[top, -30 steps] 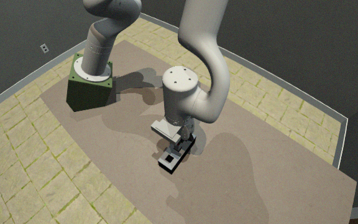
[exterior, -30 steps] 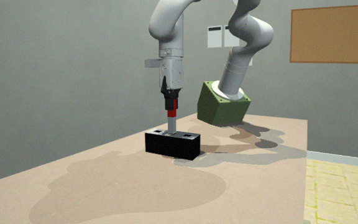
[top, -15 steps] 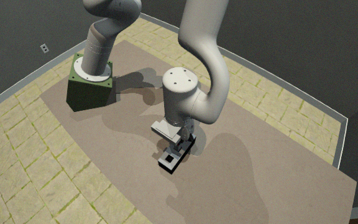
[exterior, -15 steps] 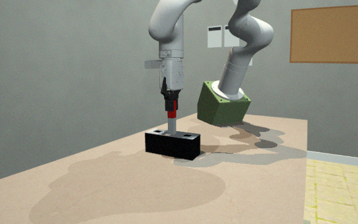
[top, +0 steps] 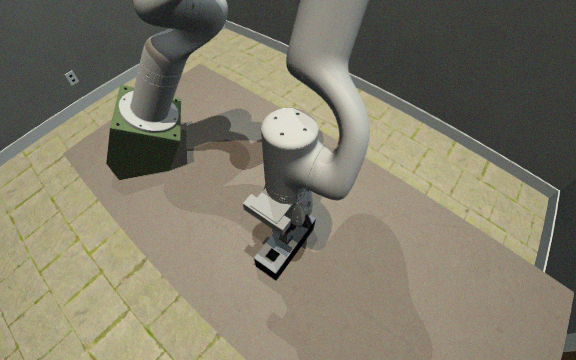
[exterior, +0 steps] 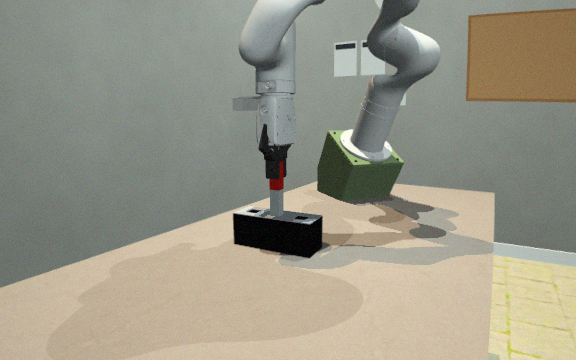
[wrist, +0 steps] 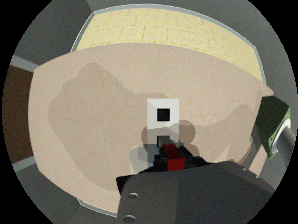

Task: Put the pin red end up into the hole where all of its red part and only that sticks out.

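Black-fingered gripper [exterior: 276, 167] clamped on the red upper end of a slim pin with a grey lower shaft [exterior: 276, 200], held upright, red end up. Directly below the gripper, grey shaft entering the middle hole of a black rectangular block with a pale grey top face [exterior: 278, 234]. A stretch of grey visible between the red part and the block's top; depth of the pin inside the hole hidden by the block's wall. Upper portion of the red end covered by the fingers, so its full length hard to judge.

To either side of the gripper along the block, one square hole each, dark inside, depths not readable. From above, wrist housing and gripper body covering most of the block; only one end with one square hole [top: 272, 255] showing. In the wrist view, a blurred red patch just ahead of the dark gripper body and one pale square with a dark hole [wrist: 162, 115] beyond it; fingers themselves indistinct there.

Under the block, matte beige table [exterior: 418, 310] with soft overlapping shadows. Behind the gripper, smooth white rounded arm [exterior: 398, 55], cut off at the frame's top, rising from a green box-shaped pedestal [exterior: 340, 175] with a white round flange.
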### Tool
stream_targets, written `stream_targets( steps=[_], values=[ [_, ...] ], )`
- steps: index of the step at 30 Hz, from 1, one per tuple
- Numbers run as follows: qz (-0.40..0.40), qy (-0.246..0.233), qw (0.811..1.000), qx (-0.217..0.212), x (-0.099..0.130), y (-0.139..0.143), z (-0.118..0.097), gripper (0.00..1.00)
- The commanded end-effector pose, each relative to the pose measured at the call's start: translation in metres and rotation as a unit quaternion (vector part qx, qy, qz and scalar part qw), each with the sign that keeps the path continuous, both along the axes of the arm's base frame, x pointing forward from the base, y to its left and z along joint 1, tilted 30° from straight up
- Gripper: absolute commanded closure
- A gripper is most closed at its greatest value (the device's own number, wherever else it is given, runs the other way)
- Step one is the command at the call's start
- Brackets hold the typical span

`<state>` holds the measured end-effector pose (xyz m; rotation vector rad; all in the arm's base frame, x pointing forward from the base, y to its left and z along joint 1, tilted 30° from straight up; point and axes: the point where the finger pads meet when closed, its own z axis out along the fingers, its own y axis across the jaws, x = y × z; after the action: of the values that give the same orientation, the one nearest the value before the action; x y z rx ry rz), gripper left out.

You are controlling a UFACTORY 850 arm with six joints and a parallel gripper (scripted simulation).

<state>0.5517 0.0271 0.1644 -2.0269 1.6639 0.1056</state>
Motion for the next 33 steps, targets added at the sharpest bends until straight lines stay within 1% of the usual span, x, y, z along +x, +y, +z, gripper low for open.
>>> stream_targets(
  steps=[1, 11, 12, 33],
  values=[
    [0.0, -0.001, 1.0, 0.0, 0.0006, -0.0003, 0.0008, 1.0],
    [0.0, -0.001, 1.0, 0.0, 0.0006, -0.0003, 0.0008, 1.0],
    [0.0, -0.001, 1.0, 0.0, 0.0018, 0.0017, -0.0025, 1.0],
    [0.0, -0.001, 1.0, 0.0, 0.002, 0.0022, -0.0021, 1.0]
  ],
)
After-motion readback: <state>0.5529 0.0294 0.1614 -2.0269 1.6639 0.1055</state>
